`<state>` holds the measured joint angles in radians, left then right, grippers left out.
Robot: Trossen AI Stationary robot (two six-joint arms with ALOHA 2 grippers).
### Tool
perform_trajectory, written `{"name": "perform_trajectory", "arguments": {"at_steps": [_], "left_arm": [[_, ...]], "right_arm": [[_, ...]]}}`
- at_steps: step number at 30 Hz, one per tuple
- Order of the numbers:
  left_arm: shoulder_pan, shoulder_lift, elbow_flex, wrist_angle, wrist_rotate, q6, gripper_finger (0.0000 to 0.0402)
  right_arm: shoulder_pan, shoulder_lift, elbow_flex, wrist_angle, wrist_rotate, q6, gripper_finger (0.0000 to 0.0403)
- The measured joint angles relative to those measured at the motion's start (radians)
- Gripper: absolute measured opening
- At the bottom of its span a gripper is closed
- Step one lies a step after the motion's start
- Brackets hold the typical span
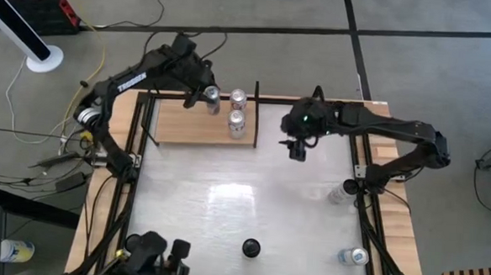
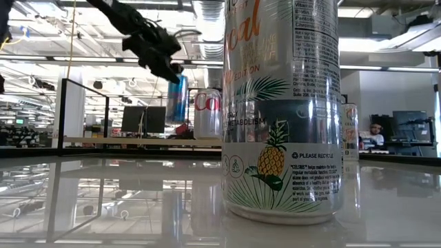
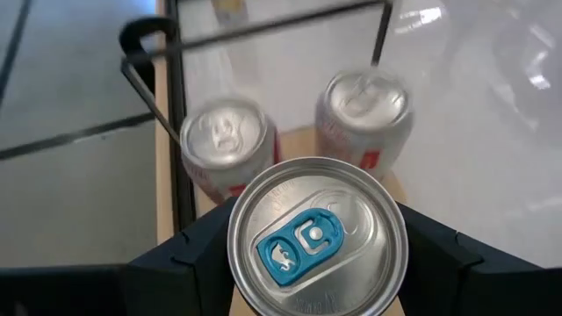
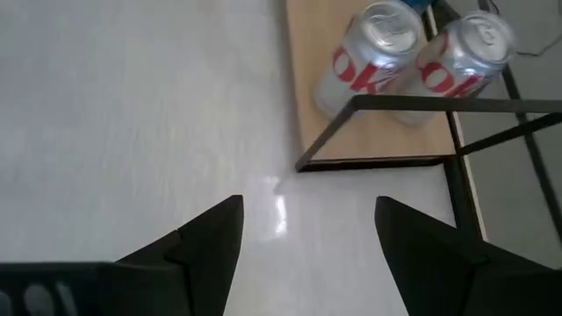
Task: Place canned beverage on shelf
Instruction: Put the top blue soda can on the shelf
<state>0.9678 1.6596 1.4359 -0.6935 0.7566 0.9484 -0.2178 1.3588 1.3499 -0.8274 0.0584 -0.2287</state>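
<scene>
The shelf is a light wood panel with black rails at the table's far left. Two silver-and-red cans stand upright on its right end; they also show in the right wrist view. My left gripper is over the shelf's far edge, just left of these cans, shut on a slim blue can with a blue tab. My right gripper hangs open over the bare table right of the shelf, with nothing between its fingers. My left gripper pinches the blue can between its two fingers, one on each side of the can's wall just under the top rim. The fingers slant down from the far left. The can hangs below them, slightly tilted, lifted clear of the shelf.
A tall pineapple-print can stands near the table's front edge; its dark top shows in the high view. Another can stands at the near right, and a pale can by the right edge. The shelf's black rails rise around the panel.
</scene>
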Motion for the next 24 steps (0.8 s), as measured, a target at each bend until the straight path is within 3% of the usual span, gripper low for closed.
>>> {"name": "perform_trajectory", "arguments": {"at_steps": [6, 18, 24], "left_arm": [[0.007, 0.063, 0.002, -0.004, -0.017, 0.064, 0.0215], [0.027, 0.077, 0.002, 0.038, 0.003, 0.088, 0.0215], [0.027, 0.077, 0.002, 0.033, 0.031, 0.063, 0.0215]], "right_arm": [[-0.101, -0.06, 0.0, -0.029, -0.083, -0.008, 0.0283], [-0.217, -0.166, 0.0, -0.088, -0.088, -0.007, 0.0283], [-0.253, -0.317, 0.0, -0.161, -0.087, 0.035, 0.0283]]}}
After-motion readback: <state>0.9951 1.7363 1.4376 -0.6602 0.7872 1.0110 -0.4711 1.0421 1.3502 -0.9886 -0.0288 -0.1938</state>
